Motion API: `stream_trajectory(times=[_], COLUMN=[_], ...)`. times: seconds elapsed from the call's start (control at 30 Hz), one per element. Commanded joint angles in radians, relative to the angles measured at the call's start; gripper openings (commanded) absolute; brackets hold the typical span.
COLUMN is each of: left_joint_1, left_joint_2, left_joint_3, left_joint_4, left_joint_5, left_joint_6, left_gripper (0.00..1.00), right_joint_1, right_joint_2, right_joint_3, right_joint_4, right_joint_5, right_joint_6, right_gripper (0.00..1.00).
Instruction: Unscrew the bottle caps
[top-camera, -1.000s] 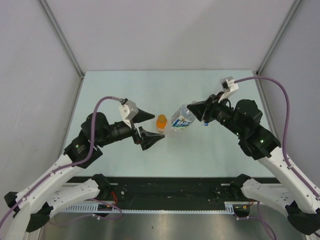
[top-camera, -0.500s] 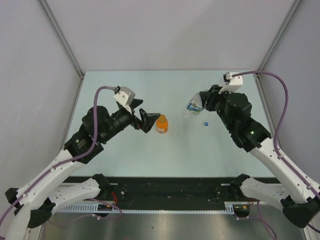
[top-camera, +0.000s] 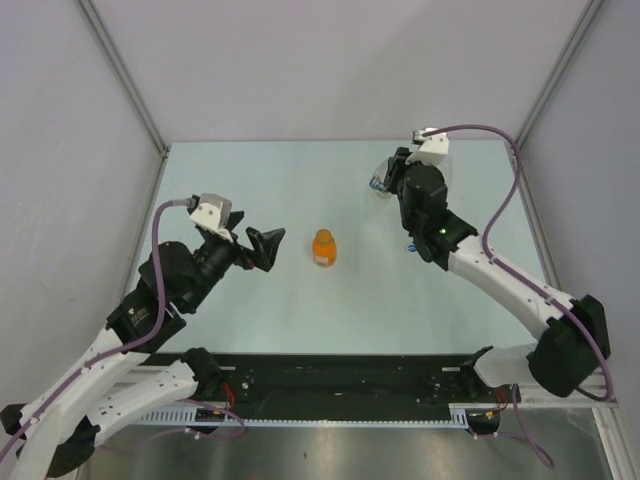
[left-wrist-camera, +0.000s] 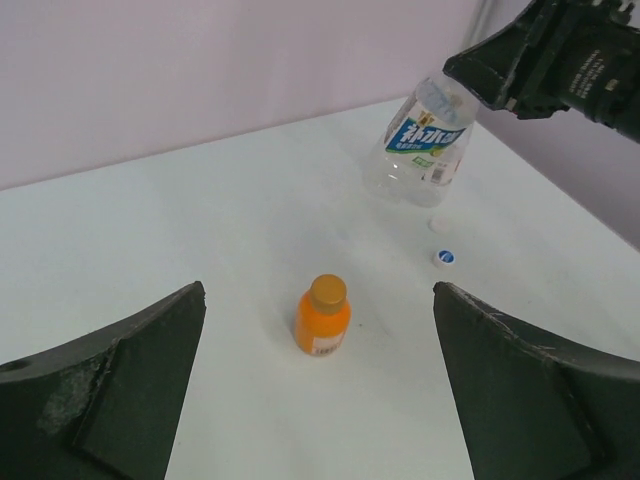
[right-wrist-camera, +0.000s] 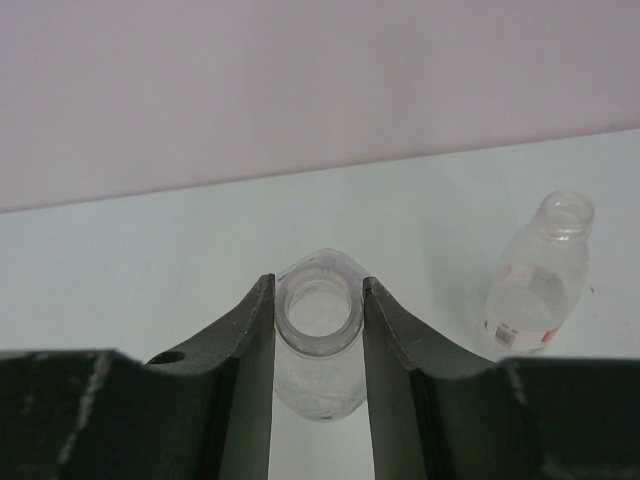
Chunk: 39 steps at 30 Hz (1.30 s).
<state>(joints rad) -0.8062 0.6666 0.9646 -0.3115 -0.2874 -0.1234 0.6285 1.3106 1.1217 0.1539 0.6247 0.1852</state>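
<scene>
Centrally on the pale, matte counter (top-camera: 250, 180): a squat orange bottle (top-camera: 323, 247), upright, smooth plastic, with its round orange cap (left-wrist-camera: 327, 291) on the neck and a small pale label low on the body. Well apart from both arms, bare counter all round it.

To its left, the left claw (top-camera: 265, 243): spread wide, gripping nothing, pointed at the bottle and short of it. Black wedge-shaped fingers (left-wrist-camera: 115, 375), scuffed grey on one inner face, framing the bottle in the left wrist view.

Toward the rear right, the right claw (right-wrist-camera: 318, 290): clamped on the neck of the clear bottle with the blue label (left-wrist-camera: 425, 135). Thin, crinkled, transparent plastic. Tilted, base toward the counter, contact with it impossible to judge. Mouth round and uncapped, seen end-on from the right wrist only.

Near that bottle, flat on the counter: a small white cap with a blue mark (left-wrist-camera: 444, 257), loose, touching nothing. In the top view, just at the edge of the right arm.

Seen whole only from the right wrist: a slim clear bottle with a reddish label (right-wrist-camera: 535, 280), upright, uncapped, right of the held bottle and apart from it.

Around the counter, plain grey wall panels (top-camera: 330, 70) on three sides. Wide room between the arms, less at the rear right.
</scene>
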Motion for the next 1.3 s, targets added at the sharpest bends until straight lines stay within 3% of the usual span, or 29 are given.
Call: stream_trajectory(times=[0.0,0.53,0.93,1.0,1.03,1.13,1.27], left_joint_1=[0.004,0.004,0.004,0.004,0.004,0.004,0.004], left_joint_2=[-0.036,-0.062,-0.065,-0.067,-0.064,-0.064,-0.062], left_joint_3=[-0.069,-0.153,-0.171,-0.178,-0.182,-0.191,-0.201], left_joint_4=[-0.005,0.061,0.071,0.074,0.075,0.074,0.086], left_joint_5=[-0.049,0.001,0.002,0.008,0.008,0.004,0.013], left_joint_6=[-0.018,-0.001,-0.004,-0.008,-0.012,-0.019,-0.028], left_gripper=[1.00,1.00,1.00,1.00,1.00,1.00,1.00], right_joint_1=[-0.026,-0.035,-0.055,-0.061,-0.064,-0.067,-0.069], right_joint_2=[0.137,0.410,0.463,0.457,0.455,0.441,0.431], right_joint_3=[0.026,0.082,0.082,0.089,0.092,0.096,0.096], right_joint_4=[0.141,0.273,0.214,0.196,0.178,0.147,0.121], right_joint_5=[-0.015,0.035,0.010,0.001,-0.005,-0.020,-0.020], right_joint_6=[0.017,-0.144,-0.066,-0.056,-0.052,-0.044,-0.036], right_gripper=[0.00,0.00,0.00,0.07,0.20,0.44,0.56])
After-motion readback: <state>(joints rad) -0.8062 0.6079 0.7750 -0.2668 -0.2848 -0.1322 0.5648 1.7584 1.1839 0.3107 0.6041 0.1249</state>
